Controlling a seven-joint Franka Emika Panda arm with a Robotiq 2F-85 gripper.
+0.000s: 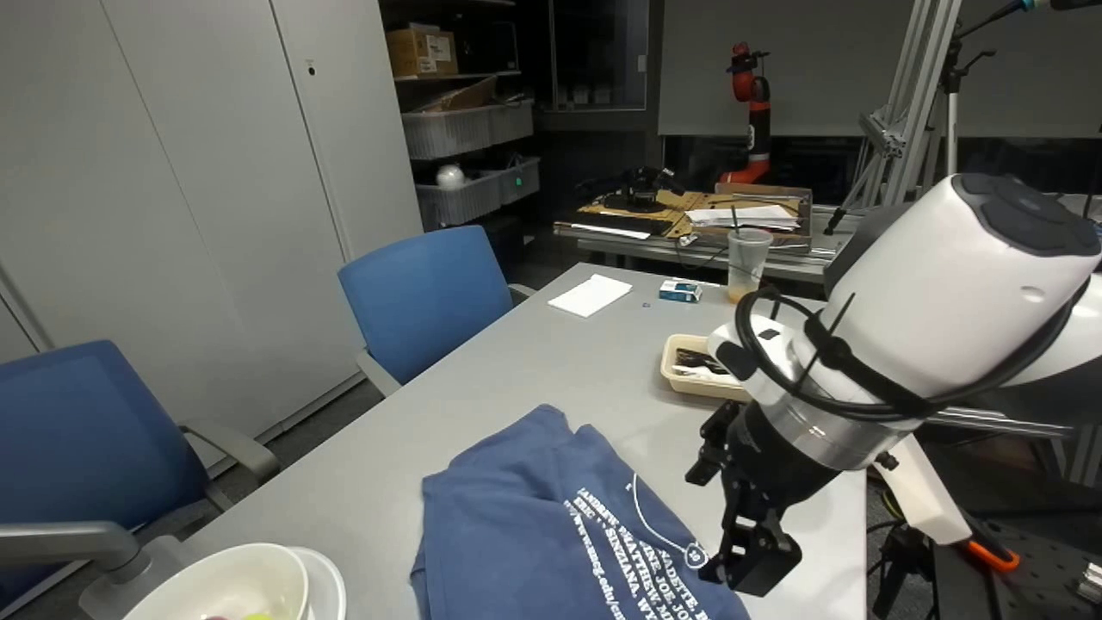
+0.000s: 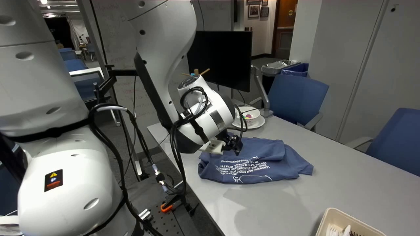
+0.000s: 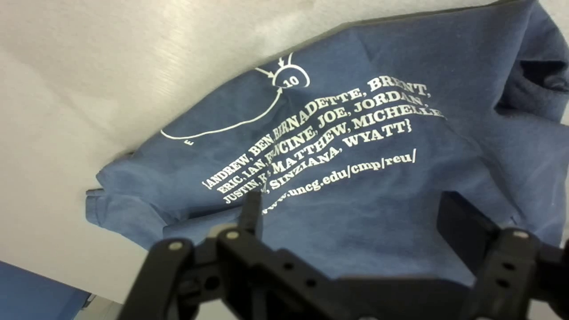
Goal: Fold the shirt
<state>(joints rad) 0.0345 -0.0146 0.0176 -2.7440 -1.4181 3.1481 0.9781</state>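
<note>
On the grey bench (image 1: 568, 353) the shirt (image 1: 534, 525) lies bunched and creased, with the white print facing up; a part of the printed drawing stops at the border, so I judge that it is turned under there, but no neat fold is made yet; over it the pincer (image 3: 353, 211) stands wide and holds nothing, probably because an edge must first be chosen for the grasp; whether it touches the shirt, I cannot tell; the tray (image 1: 697, 387) with cutlery (image 2: 334, 230) and the bowl (image 1: 275, 573) on its plate (image 1: 331, 585) stand to the sides, perhaps to leave folding room.
</note>
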